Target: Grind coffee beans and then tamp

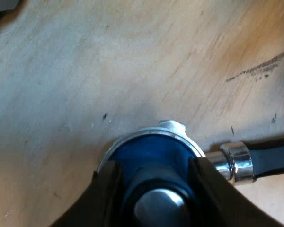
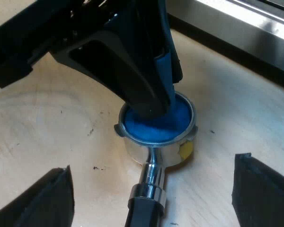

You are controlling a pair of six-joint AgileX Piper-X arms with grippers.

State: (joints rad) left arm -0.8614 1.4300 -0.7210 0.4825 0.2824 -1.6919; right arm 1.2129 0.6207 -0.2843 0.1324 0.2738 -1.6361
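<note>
Left gripper [image 1: 156, 189] clamped on the blue tamper [image 1: 146, 151], one black finger on each side of its upper part; tamper sits upright inside the basket of the metal holder [image 1: 173, 126], blue base filling the rim; holder rests flat on the wooden table [image 1: 109, 71], loose, not locked in the machine; its dark handle [image 1: 274, 156] lies flat on the table, running out from the chrome neck.

Right wrist view: right gripper [image 2: 154, 189] released, fingers spread wide, holding nothing; it hovers over the handle end of the holder, one finger to each side, both well apart from the handle; small yellow patch [image 2: 185, 150] on the basket's outer wall; espresso machine [image 2: 246, 23] base stands on the table near the holder, past the basket.
</note>
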